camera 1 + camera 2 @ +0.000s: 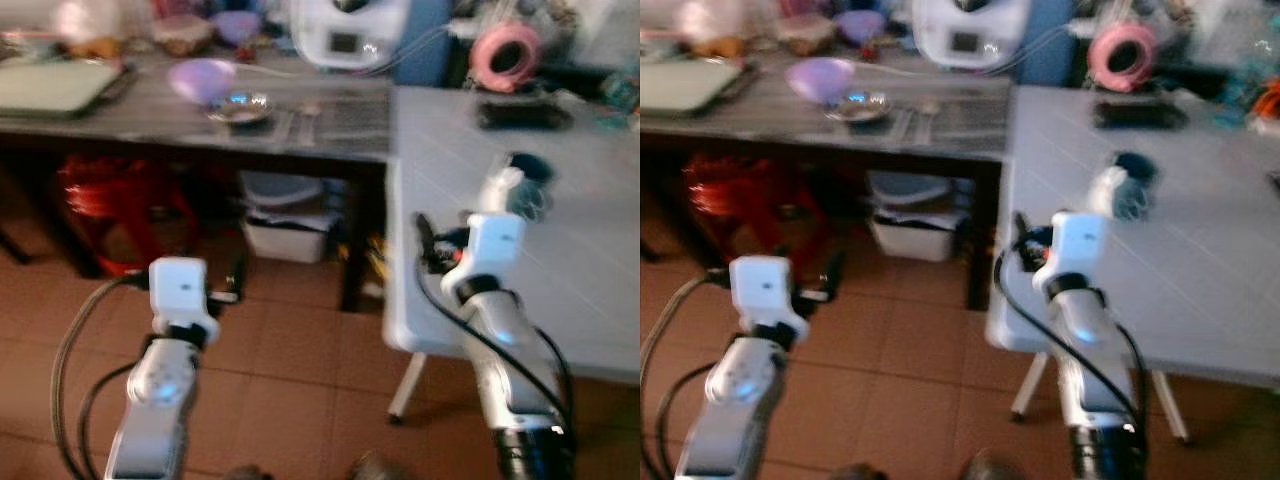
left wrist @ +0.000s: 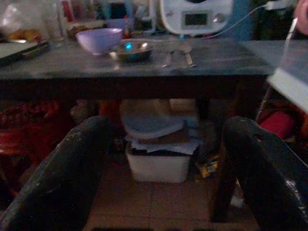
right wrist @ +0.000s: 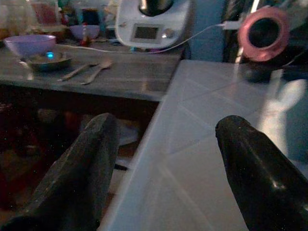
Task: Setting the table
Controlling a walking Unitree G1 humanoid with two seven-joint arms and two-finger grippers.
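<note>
Jaws wide and empty on both our left gripper [image 2: 163, 159] and right gripper [image 3: 163, 159], so we should step closer to the dark table [image 1: 330, 130], squaring up to the purple bowl [image 1: 202, 78], metal dish [image 1: 240, 106] and spoons [image 2: 178, 50] before reaching.

Both head views soft with blur, edges smeared throughout. Daylight is bright on the white table [image 1: 560, 250], washed pale; the space under the dark table [image 1: 200, 125] lies in deep shadow. Wrist views dim, bluish, grainy. A small blue glint sits in the metal dish [image 2: 131, 49]. Near black fingers [image 2: 62, 183] out of focus.
</note>
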